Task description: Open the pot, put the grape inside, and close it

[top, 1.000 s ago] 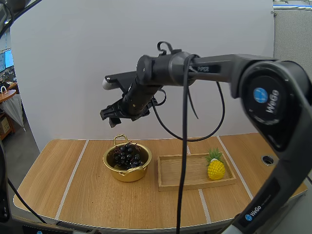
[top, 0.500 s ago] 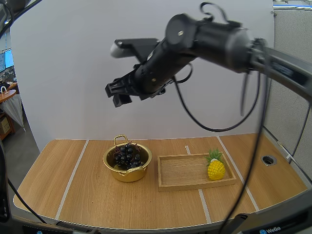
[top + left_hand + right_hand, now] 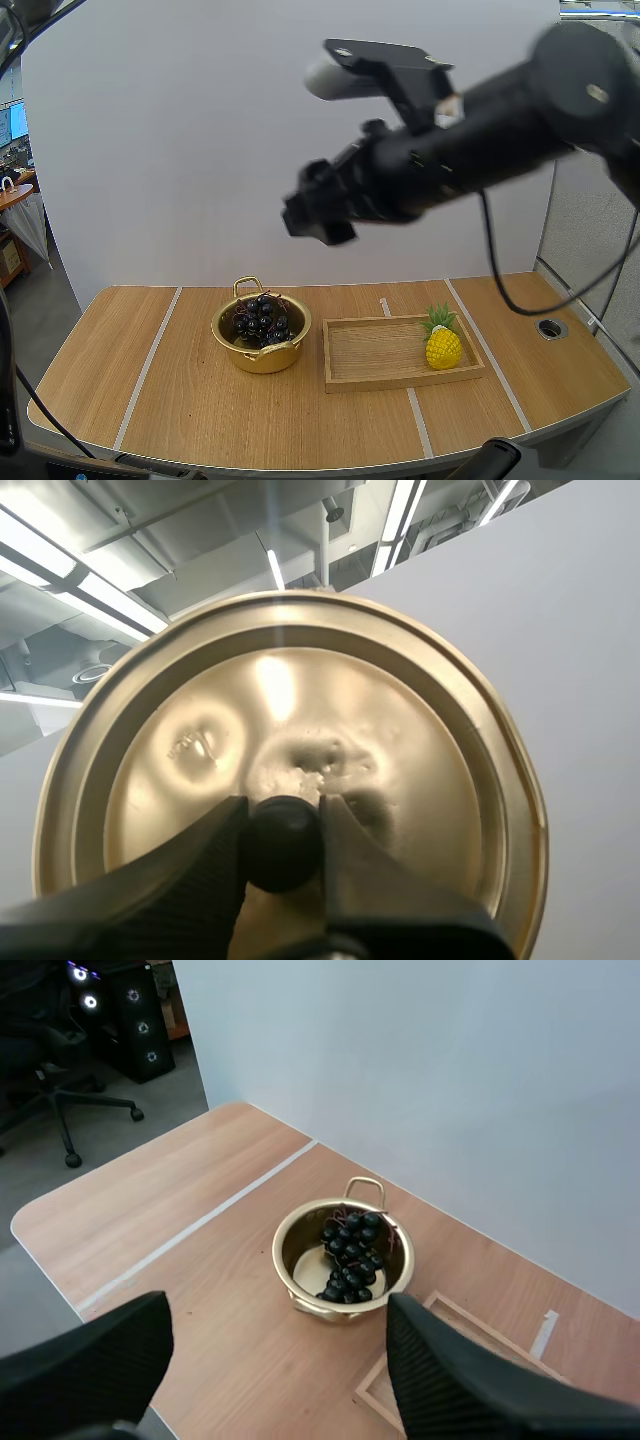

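One lid [image 3: 400, 740] was pinched by its black knob [image 3: 283, 848] in my left claw [image 3: 283, 815]. It looked thin, hard and slippery, so the knob was the best hold. My right claw [image 3: 275, 1305] was wide, high over the pot [image 3: 287, 1260] with grapes [image 3: 348, 1255] inside. I saw no words to read.

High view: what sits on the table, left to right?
pot with the grapes in it → wooden tray → pineapple on the tray's right end → round hole in the tabletop
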